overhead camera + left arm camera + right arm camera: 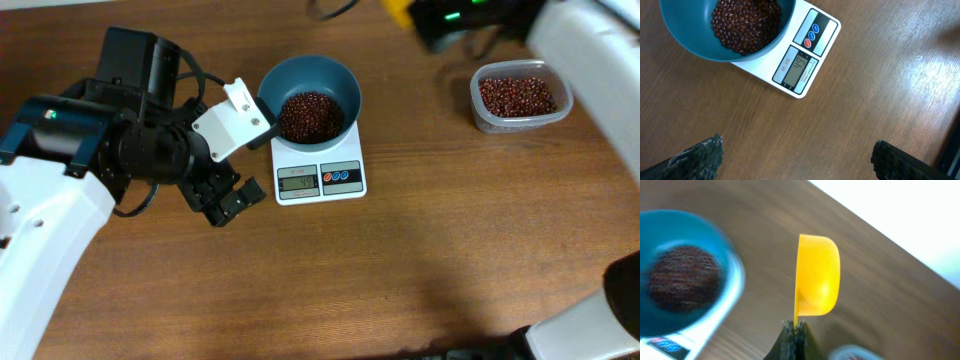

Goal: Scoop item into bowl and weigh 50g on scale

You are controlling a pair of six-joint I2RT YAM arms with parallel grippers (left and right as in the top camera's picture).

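Left claw hangs wide open, empty, beside the scale on its left-edge side; the bowl sits on it w/ beans heaped inside, readout legible. Toward the tabletop far edge, right claw pinches a yellow scoop, empty-looking. Prob. topping up, so next: small dip in the far-right tub, slow tip over bowl.

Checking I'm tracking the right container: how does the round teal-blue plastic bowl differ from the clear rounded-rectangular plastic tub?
The round teal-blue plastic bowl is opaque and circular; the clear rounded-rectangular plastic tub is see-through and boxier. The bowl sits on the small white digital scale; the tub rests directly on the brown wooden table. Both hold dark red-brown beans.
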